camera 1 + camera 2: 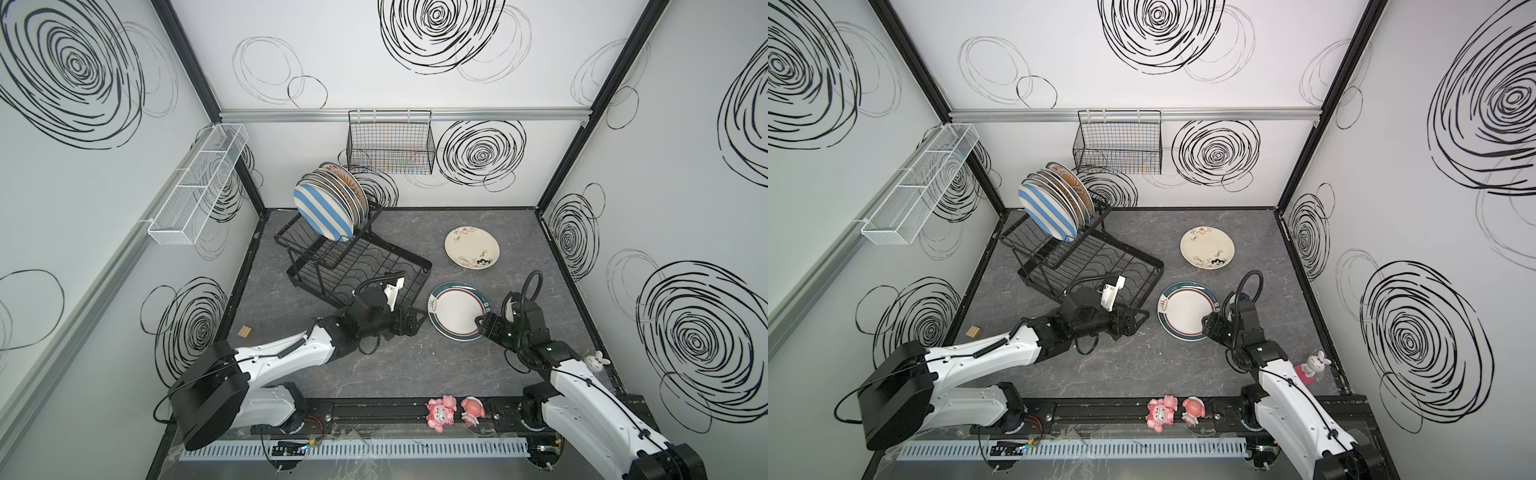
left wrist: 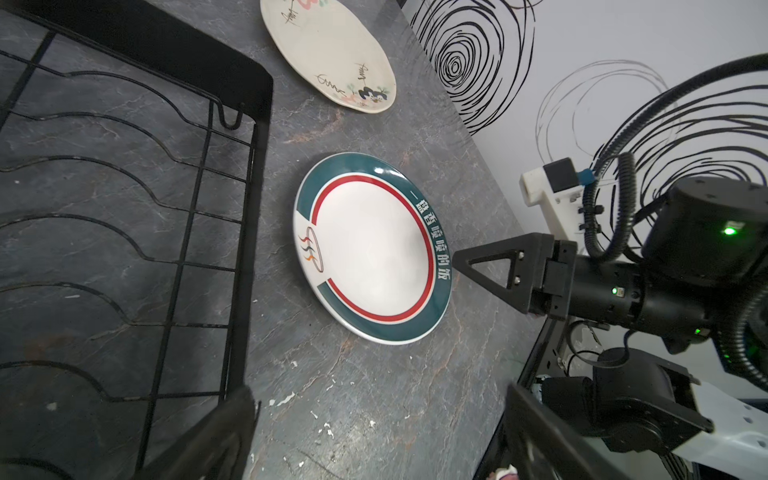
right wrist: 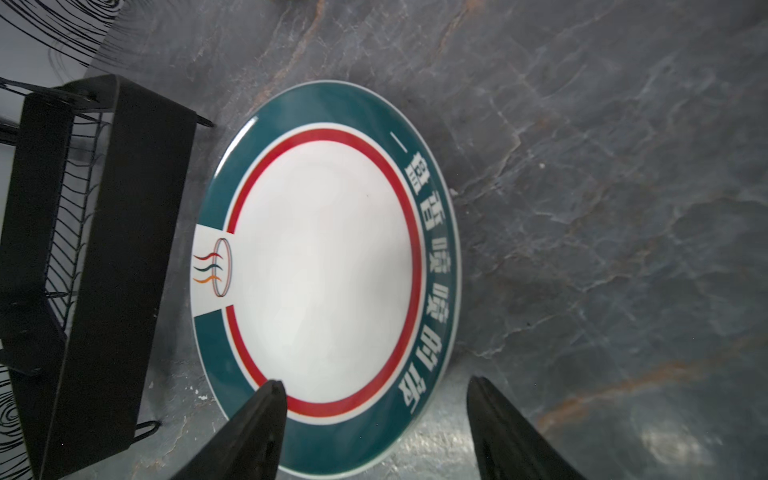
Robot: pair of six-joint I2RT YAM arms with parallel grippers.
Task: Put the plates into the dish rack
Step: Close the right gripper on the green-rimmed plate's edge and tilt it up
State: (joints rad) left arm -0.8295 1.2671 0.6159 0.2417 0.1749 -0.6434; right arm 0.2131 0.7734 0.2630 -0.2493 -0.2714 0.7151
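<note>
Lying flat beside the dish rack (image 1: 405, 251) in both top views, the teal-rimmed plate (image 1: 455, 311) is sitting with the right gripper (image 1: 480, 324) hovering at its rim; other plates (image 1: 322, 212) are standing upright in the rack's raised tier. In the left wrist view, the left gripper (image 2: 380, 390) is gaping wide, holding nothing. In the right wrist view, the right jaws are standing wide astride the rim, gripping nothing.
</note>
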